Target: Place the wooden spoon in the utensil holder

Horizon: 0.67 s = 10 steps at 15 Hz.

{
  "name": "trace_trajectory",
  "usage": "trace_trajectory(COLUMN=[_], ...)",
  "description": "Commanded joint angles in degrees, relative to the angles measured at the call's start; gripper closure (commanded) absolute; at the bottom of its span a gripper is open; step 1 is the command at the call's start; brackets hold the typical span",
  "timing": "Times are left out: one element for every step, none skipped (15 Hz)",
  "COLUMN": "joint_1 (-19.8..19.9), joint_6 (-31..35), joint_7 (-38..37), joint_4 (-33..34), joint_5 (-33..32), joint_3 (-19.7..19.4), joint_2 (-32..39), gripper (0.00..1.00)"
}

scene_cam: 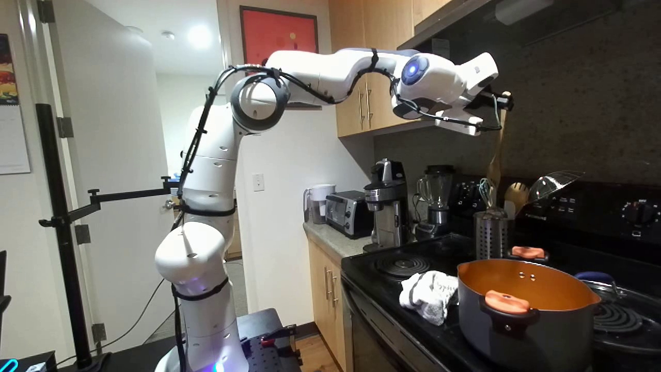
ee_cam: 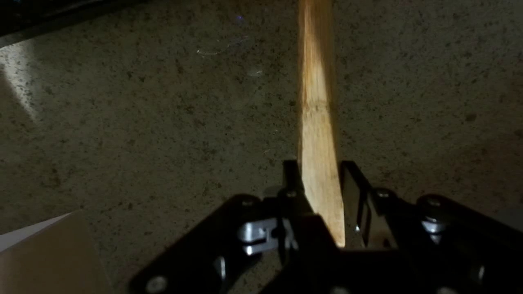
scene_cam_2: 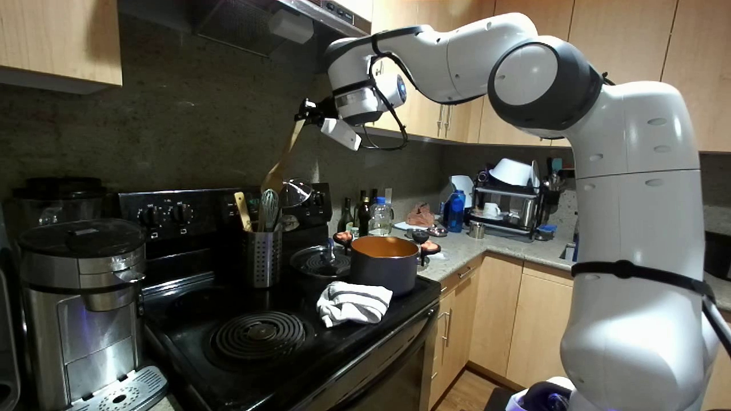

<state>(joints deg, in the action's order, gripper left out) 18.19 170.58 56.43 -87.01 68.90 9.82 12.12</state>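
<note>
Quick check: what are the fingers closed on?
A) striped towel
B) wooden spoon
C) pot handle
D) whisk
B: in the wrist view the fingers press on both sides of the wooden spoon, near the end of its handle.

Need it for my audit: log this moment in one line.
gripper: holds wooden spoon by handle | pose: tilted, wide end down over utensil holder | insertion: unclear

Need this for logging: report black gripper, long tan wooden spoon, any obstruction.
Gripper closed on spoon near handle end. Spoon head-down at perforated grey metal cylindrical holder; can't tell if inside. Pale wire whisk in holder may crowd entry.
</note>
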Motion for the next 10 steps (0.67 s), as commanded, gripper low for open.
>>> trace_trajectory(joint_1=[0.00,-0.09,-0.11,-0.12,-0.21,-0.33,-0.50,-0.66,-0.84,-0.95], joint_6=[0.00,-0.34,-0.79,-1.53,-1.96,-2.42,-2.90,-3.53,-4.03,-4.50], joint_7=[0.00,-1.76,-3.21,-5.10,-6.89,-8.85,-11.15,-13.68,-15.98,-17.78], joint_4=[0.00,0.09,0.32,0.52,0.58,0.83,0.96,1.00,1.32,1.78], joint_5=[0.00,-0.94,-1.73,-2.84,-3.98,-5.35,-6.87,-8.42,-9.89,-11.05], joint_3=[0.00,-0.40,-0.73,-1.17,-1.57,-1.98,-2.42,-2.85,-3.22,-3.40], joint_2=[0.00,0.34,0.84,1.40,1.88,2.46,2.87,3.15,3.49,3.82], gripper=[0.93,0.93,0.93,0.93,0.93,0.93,0.93,0.93,0.93,0.93])
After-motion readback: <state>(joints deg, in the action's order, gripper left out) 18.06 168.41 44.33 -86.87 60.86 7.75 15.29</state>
